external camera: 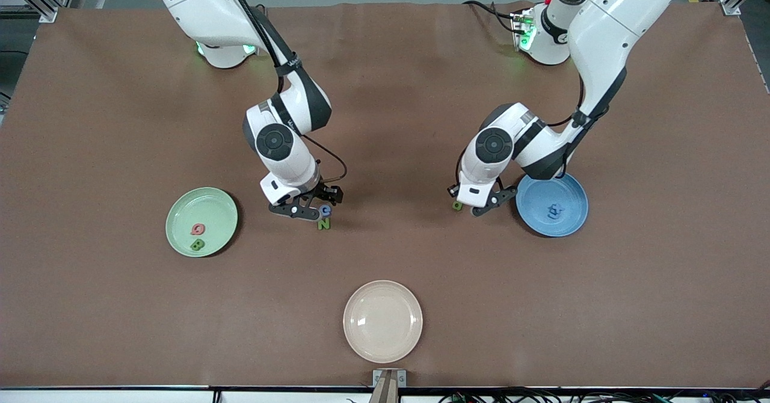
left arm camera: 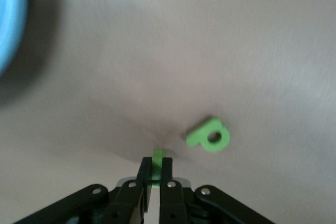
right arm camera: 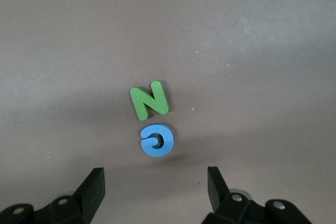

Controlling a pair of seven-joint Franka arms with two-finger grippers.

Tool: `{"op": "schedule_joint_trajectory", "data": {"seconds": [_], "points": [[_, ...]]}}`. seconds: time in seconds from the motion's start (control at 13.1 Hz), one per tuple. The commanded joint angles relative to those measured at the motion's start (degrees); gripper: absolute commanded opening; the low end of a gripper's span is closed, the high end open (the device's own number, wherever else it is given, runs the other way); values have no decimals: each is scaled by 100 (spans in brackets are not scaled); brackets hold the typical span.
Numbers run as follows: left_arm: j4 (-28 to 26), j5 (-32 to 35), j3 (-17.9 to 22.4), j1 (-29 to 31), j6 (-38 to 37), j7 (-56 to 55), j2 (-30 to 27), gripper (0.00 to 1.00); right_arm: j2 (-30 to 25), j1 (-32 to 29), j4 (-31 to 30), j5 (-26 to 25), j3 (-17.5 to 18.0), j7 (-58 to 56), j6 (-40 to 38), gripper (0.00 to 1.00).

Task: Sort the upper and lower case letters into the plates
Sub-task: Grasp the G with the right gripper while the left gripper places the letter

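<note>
My left gripper [left arm camera: 155, 164] is shut on a small green letter [left arm camera: 157, 156], held edge-on so its shape does not show. A green p [left arm camera: 209, 135] lies flat on the table beside it. In the front view this gripper [external camera: 468, 206] is low next to the blue plate [external camera: 568, 195], which holds blue letters [external camera: 554, 211]. My right gripper [right arm camera: 156, 177] is open, low over a blue G [right arm camera: 156, 140], with a green N [right arm camera: 149, 100] touching it. The pale green plate [external camera: 210, 204] holds a pink Q [external camera: 197, 229] and a green B [external camera: 197, 245].
A cream-white plate [external camera: 382, 321] sits near the table's front edge, nearer to the front camera than both grippers. The brown table [external camera: 385, 120] runs bare between the two arms.
</note>
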Motion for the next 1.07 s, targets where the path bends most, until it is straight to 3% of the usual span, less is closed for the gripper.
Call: {"op": "schedule_joint_trajectory", "data": {"seconds": [0.0, 0.23, 0.53, 0.61, 0.69, 0.76, 0.99], "points": [[-49, 103, -12, 288, -474, 296, -514, 0, 387, 76, 298, 88, -62, 118, 178, 87], [-58, 112, -12, 886, -685, 1235, -744, 0, 502, 67, 377, 79, -62, 119, 205, 86], [-110, 225, -12, 1607, -686, 1932, -656, 3, 503, 67, 377, 44, -62, 119, 214, 69], [-128, 356, -12, 1695, -686, 1898, -613, 23, 520, 67, 377, 35, -62, 119, 214, 64], [-128, 375, -12, 1714, -677, 1845, -569, 71, 529, 67, 369, 26, -62, 119, 240, 61], [-128, 375, -12, 1705, -677, 1818, -568, 99, 529, 58, 360, 26, -71, 119, 267, 60], [-50, 332, -74, 1565, -677, 1669, -594, 100, 538, 58, 342, 17, -71, 119, 276, 58]]}}
